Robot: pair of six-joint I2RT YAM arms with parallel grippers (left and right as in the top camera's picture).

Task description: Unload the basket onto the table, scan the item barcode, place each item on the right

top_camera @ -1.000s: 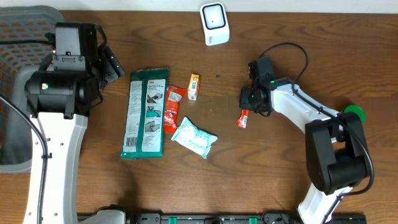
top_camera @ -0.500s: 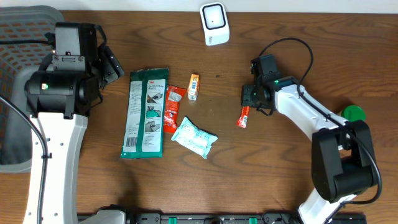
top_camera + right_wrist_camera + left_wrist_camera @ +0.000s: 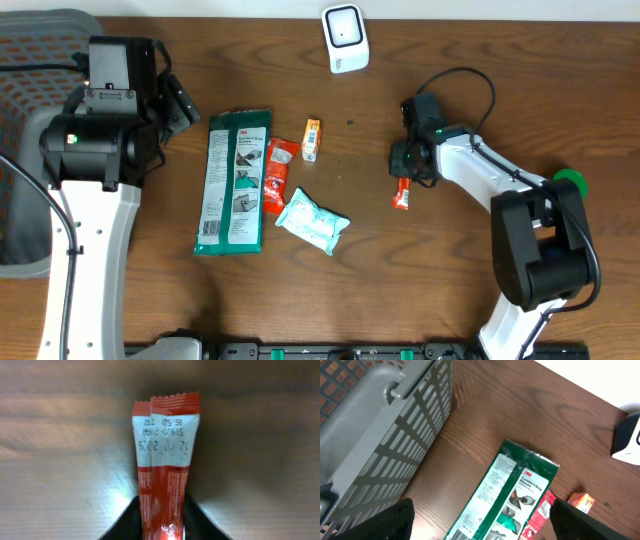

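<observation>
A slim red sachet point(image 3: 165, 460) with a white date panel lies lengthwise on the wooden table, and my right gripper point(image 3: 162, 507) is part open around its near end, one dark finger to each side. From overhead the red sachet point(image 3: 402, 192) points toward the table's front from the right gripper point(image 3: 411, 166). The white barcode scanner point(image 3: 345, 38) stands at the back centre, well apart from it. My left gripper point(image 3: 176, 104) hovers open at the left, its fingers point(image 3: 395, 520) spread wide above a green 3M pack point(image 3: 512, 492), holding nothing.
Mid-table lie the green 3M pack point(image 3: 238, 180), a red packet point(image 3: 277, 175), a small orange box point(image 3: 311, 139) and a white-teal wipes pouch point(image 3: 312, 221). A grey basket point(image 3: 370, 425) stands at the far left. A green round object point(image 3: 570, 181) sits by the right arm.
The right gripper's jaws narrowed around the red sachet. The sachet shifted slightly right and turned from slanted to nearly straight. The left arm has not moved.
</observation>
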